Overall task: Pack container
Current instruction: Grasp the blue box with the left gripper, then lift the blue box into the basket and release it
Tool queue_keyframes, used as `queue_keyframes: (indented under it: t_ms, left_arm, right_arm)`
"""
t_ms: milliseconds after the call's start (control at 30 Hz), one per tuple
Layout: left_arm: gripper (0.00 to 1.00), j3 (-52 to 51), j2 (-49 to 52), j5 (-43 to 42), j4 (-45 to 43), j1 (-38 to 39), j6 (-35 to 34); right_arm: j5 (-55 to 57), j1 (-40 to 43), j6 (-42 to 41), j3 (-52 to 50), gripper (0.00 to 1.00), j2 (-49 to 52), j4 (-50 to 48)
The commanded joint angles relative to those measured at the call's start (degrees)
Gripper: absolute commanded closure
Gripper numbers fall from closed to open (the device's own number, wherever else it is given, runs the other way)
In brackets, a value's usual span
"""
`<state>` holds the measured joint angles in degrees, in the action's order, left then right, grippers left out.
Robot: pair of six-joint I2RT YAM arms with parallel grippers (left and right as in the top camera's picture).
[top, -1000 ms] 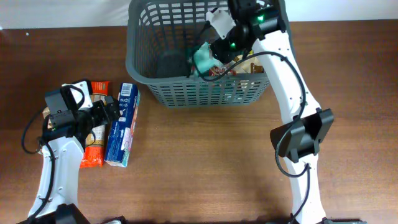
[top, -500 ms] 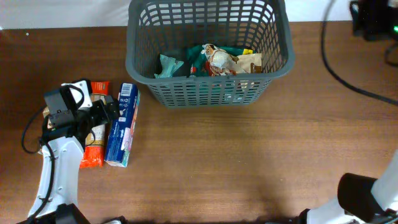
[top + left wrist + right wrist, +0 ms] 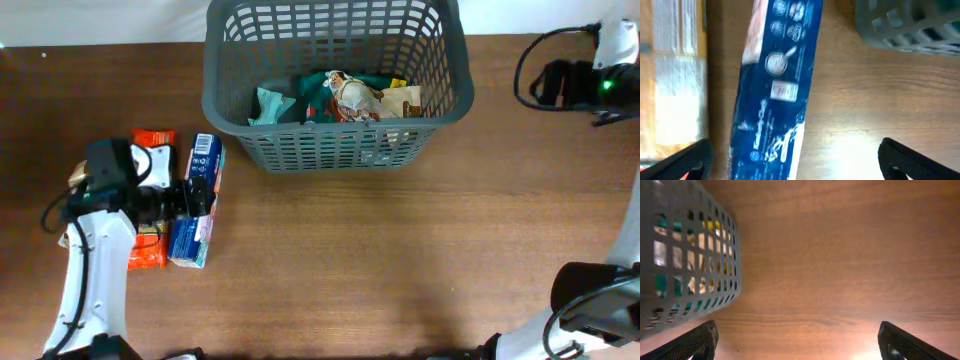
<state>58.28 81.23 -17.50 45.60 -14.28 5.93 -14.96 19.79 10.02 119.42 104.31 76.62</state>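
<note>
- The container [image 3: 335, 150] is seen as a dark grey plastic basket, rectangular with rounded corners, with slotted lattice walls and a thick rim.
- It is placed at the top centre of the overhead view, on the brown wooden table [image 3: 400, 260].
- Several food packets [image 3: 345, 95] in teal, yellow and brown are piled inside it; no writing on them can be read.
- The left gripper [image 3: 795, 162] is spread wide and holds nothing; its fingers are set either side of a long blue packet [image 3: 775, 100] lying at the left of the overhead view.
- White print and round emblems are seen on the blue packet, but they are too blurred to be read.
- An orange packet [image 3: 152, 140] lies just beside it.
- The right gripper [image 3: 800, 345] is wide open and empty, over bare table at the upper right of the overhead view.
</note>
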Motion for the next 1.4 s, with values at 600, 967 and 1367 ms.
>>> queue_keyframes:
  t_ms: [600,967,1367]
  left_arm:
    - [0.07,9.6,24.1,17.3,-4.4,6.4,10.5]
    - [0.16,11.7,24.9,17.5,-3.3,8.6,10.5]
    - [0.98,14.1,25.8,17.6,-2.2,8.5,10.2]
  right_arm:
    - [-1.1,0.2,-0.7,-4.3,0.01,-0.8,0.1]
    - [-1.1,0.2,-0.7,-4.3,0.01,-0.8,0.1]
    - [-1.1,0.2,-0.7,-4.3,0.01,-0.8,0.1]
